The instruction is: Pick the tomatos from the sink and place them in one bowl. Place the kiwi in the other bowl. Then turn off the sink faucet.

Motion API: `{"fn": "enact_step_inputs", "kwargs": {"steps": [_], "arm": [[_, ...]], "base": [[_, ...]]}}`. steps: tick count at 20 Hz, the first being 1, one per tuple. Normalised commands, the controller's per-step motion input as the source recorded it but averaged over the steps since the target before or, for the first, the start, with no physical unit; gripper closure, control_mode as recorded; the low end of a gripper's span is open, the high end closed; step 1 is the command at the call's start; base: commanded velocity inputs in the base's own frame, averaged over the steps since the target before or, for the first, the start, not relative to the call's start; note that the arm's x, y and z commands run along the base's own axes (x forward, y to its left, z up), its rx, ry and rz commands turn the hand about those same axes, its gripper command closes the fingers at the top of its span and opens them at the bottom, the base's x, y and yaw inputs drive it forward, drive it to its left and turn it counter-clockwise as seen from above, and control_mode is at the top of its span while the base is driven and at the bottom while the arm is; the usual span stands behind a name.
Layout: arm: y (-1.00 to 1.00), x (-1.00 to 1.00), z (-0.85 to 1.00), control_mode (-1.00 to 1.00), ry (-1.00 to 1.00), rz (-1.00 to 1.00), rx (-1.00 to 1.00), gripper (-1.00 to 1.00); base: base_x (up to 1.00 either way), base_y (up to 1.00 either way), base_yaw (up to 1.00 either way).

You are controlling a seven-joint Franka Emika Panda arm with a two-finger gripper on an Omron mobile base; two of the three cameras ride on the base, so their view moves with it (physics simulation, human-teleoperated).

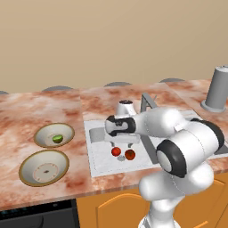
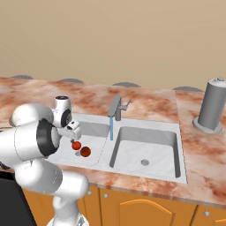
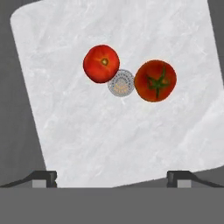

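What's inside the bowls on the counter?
The far bowl holds a green kiwi. The near bowl holds no fruit, just a small dark mark at its center. Both insides show fully; nothing covers them.

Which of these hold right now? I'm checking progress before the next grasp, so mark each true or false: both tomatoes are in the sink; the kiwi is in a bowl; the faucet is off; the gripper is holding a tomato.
1. Both tomatoes lie in the sink basin, either side of the drain. True.
2. The kiwi sits in a bowl. True.
3. The faucet is off. False: a blue stream runs from it.
4. The gripper holds a tomato. False: it is open above them, empty.
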Motion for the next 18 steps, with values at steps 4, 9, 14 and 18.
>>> {"fn": "enact_step_inputs", "kwargs": {"steps": [4, 9, 14, 18], "arm": [[-0.14, 0.67, -0.45, -1.00, 0.06, 0.15, 0.00, -1.00], [-0.02, 0.72, -0.41, -1.00, 0.06, 0.15, 0.00, -1.00], [0.00, 0.69, -0.37, -1.00, 0.05, 0.14, 0.00, -1.00], [0.00, 0.59, -0.44, -1.00, 0.04, 0.14, 0.00, -1.00]], "base": [[0.00, 0.00, 0.00], [0.00, 0.00, 0.00], [0.00, 0.00, 0.00], [0.00, 0.00, 0.00]]}}
